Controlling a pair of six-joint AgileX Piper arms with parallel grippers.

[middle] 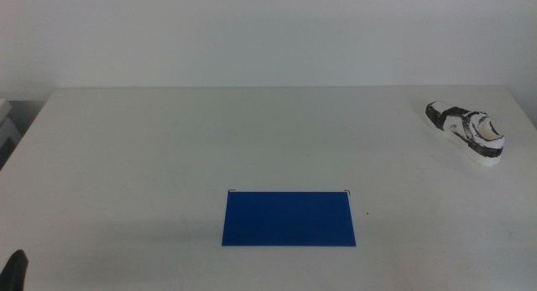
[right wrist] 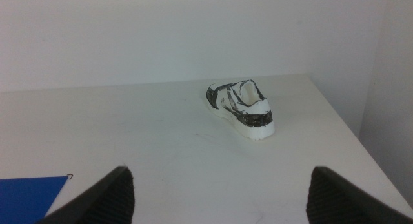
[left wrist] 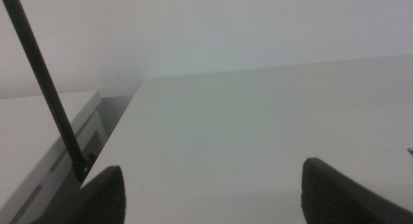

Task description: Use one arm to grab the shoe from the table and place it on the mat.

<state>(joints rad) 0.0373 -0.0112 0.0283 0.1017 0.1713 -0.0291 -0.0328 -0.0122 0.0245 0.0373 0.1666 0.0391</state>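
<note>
The white sneaker with black mottled panels [middle: 467,132] lies on the white table [middle: 168,148] near its far right corner, upright on its sole. It also shows in the right wrist view [right wrist: 242,108], well ahead of my right gripper [right wrist: 219,197], whose jaws stand wide apart and empty. The deep-blue mat [middle: 288,217] lies flat near the table's front middle; a corner of the mat shows in the right wrist view [right wrist: 32,188]. My left gripper [left wrist: 213,195] is open and empty over the table's left part; only a dark tip of it shows in the middle view [middle: 15,268].
A black pole [left wrist: 45,88] crosses the left wrist view beside the table's left edge, with a white cabinet-like surface [left wrist: 26,133] beyond it. A plain white wall stands behind the table. The table's right edge [right wrist: 348,133] runs close to the shoe.
</note>
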